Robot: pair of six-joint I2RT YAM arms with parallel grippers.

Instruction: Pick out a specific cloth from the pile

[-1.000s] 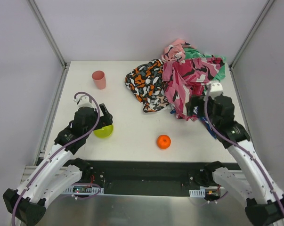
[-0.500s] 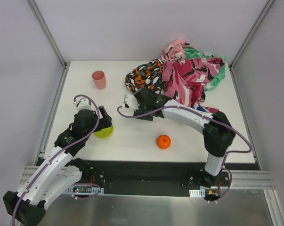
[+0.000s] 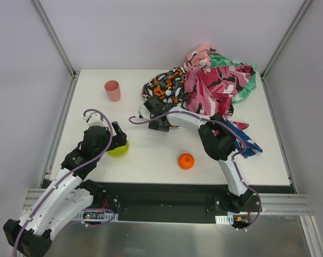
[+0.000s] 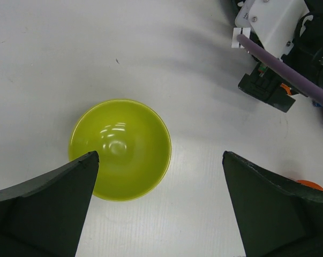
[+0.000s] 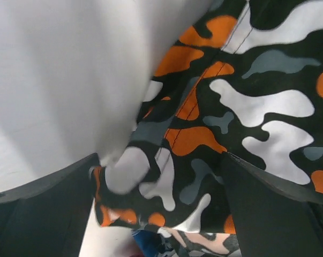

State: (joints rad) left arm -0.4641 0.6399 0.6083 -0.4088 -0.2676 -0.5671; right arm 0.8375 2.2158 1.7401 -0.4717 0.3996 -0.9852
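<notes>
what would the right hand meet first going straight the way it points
The orange-black-white patterned cloth, which fills the view just ahead of the open right hand; it looks close, though depth is unclear.

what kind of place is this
Probably a robot test cell, not a home: two arms bolted to a white table, bare walls with metal posts, and a pile of clothes.

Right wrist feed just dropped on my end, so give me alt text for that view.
Orange-black-white patterned cloth fills the centre and right of the view, its lower left edge lying inside the open right gripper. A blurred white surface, apparently the table, shows on the left.
</notes>
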